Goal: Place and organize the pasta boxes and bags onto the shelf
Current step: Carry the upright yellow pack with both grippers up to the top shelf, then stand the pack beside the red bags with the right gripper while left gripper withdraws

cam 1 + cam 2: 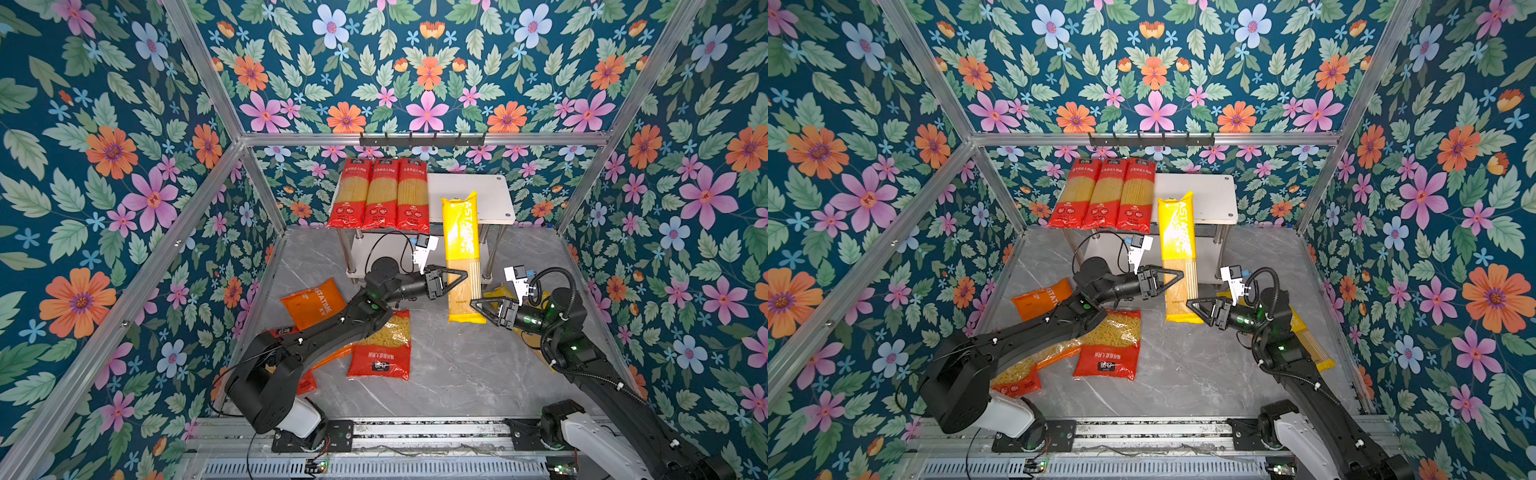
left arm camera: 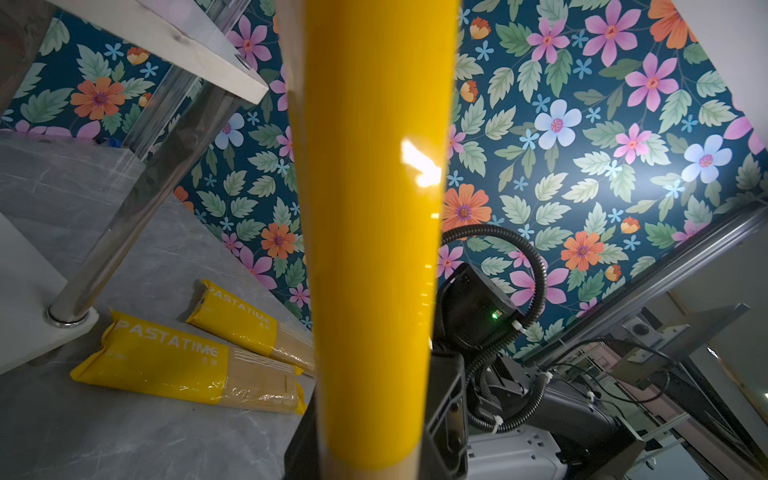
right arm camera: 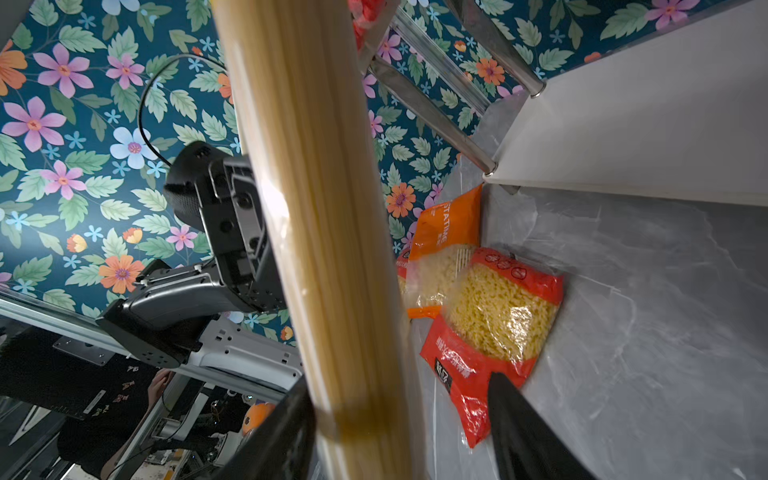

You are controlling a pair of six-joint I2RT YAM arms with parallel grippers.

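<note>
**Yellow spaghetti pack halfway onto the top board**

The yellow spaghetti pack (image 1: 461,232) hangs tilted above the table (image 1: 449,365). Its upper end reaches over the front edge of the shelf (image 1: 490,195), just beside the three red spaghetti packs (image 1: 380,195) lined up on the left half of the top board. I cannot tell whether that end rests on the board.

The left gripper (image 1: 459,277) has its fingers pinched across the pack's middle and carries it. The right gripper (image 1: 478,305) sits at the pack's lower end with its fingers spread. The pack passes between them, but one finger stands clear of it, so that gripper holds nothing.

To my eye this is the placing step for the first yellow pack, with the left arm in charge. Next, the right gripper needs to close on the pack's lower end, and the left arm needs to slide the pack forward and lay it flat, square against the red ones.

Two more yellow packs (image 2: 178,361) lie on the table near a shelf leg. The orange bag (image 1: 311,305) and a red bag (image 1: 382,349) also wait there.
</note>
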